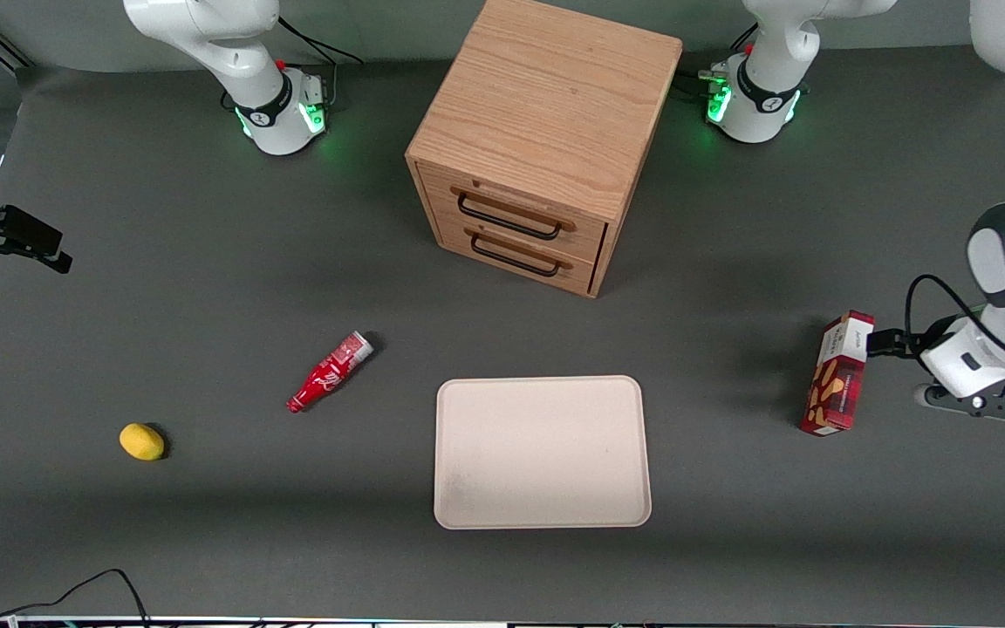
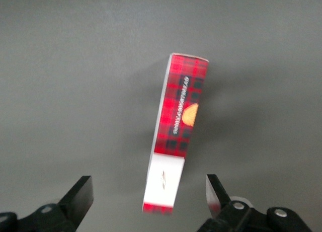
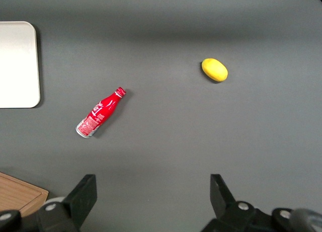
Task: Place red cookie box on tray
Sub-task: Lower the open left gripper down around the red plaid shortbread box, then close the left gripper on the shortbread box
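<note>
The dark grey table (image 1: pixel 206 541) is seen spread under everything. At its middle, farthest from the front camera, a wooden cabinet (image 1: pixel 546 113) is set at a slight angle. It has two drawers, the upper drawer (image 1: pixel 516 209) and the lower drawer (image 1: pixel 520 253), and both are shut flush, each with a dark bar handle, so nothing inside can be made out.

Nearer the camera, in front of the cabinet, the tray (image 1: pixel 542 453) is laid flat, cream-white with rounded corners and a low rim. Nothing is held in it right now.

The red cookie box (image 1: pixel 836 375) is found well apart from the tray, toward the working arm's end of the table. It is stood on a narrow edge on the grey surface, with its white end panel farther from the camera than its plaid end.

The gripper (image 1: pixel 876 342) is held well above the box. From the wrist camera its fingers (image 2: pixel 80 194) are seen spread wide. The box (image 2: pixel 176 121) is framed between them, with a gap left on either side, so no contact is made.

Toward the parked arm's end, a red soda bottle (image 1: pixel 329 372) is laid on its side. A small yellow fruit (image 1: pixel 141 441) is placed a little nearer the camera than the bottle and closer to that end.
</note>
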Controlling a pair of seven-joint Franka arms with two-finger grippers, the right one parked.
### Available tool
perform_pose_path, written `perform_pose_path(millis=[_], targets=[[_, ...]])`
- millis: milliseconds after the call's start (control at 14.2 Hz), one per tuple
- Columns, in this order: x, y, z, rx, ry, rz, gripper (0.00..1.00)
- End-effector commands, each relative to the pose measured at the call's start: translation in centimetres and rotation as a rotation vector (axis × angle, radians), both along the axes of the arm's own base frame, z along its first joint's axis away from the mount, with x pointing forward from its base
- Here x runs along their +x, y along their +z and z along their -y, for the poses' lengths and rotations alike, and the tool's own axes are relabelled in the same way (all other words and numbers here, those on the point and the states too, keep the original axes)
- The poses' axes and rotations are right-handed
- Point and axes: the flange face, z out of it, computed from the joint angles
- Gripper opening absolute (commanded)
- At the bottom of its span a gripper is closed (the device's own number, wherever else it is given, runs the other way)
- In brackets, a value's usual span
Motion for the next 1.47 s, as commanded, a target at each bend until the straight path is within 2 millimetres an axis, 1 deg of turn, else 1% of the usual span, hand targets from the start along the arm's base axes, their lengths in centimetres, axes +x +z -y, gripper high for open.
perform_pose_path(millis=[0, 211, 421, 561, 842, 982, 1053, 1123, 1193, 1263, 1333, 1404], targets=[[-1.5, -2.9, 0.7, -0.02, -0.007, 0.052, 1.0], [-2.5, -5.8, 1.2, -0.018, -0.01, 0.077, 1.0], [-3.4, -8.0, 1.3, -0.009, -0.013, 0.117, 1.0], [-3.6, -9.2, 1.4, -0.003, -0.018, 0.137, 1.0], [-3.5, -10.3, 1.5, 0.003, -0.025, 0.155, 0.99], [-3.4, -10.4, 1.6, 0.003, -0.031, 0.156, 0.96], [-3.4, -10.4, 1.6, 0.003, -0.031, 0.156, 0.89], [-3.5, -10.5, 1.6, 0.002, -0.033, 0.154, 0.69], [-3.5, -10.5, 1.6, 0.001, -0.039, 0.153, 0.4], [-3.6, -10.4, 1.6, 0.001, -0.042, 0.156, 0.04], [-3.6, -10.4, 1.6, 0.001, -0.042, 0.154, 0.0], [-3.6, -10.4, 1.6, 0.001, -0.042, 0.154, 0.0]])
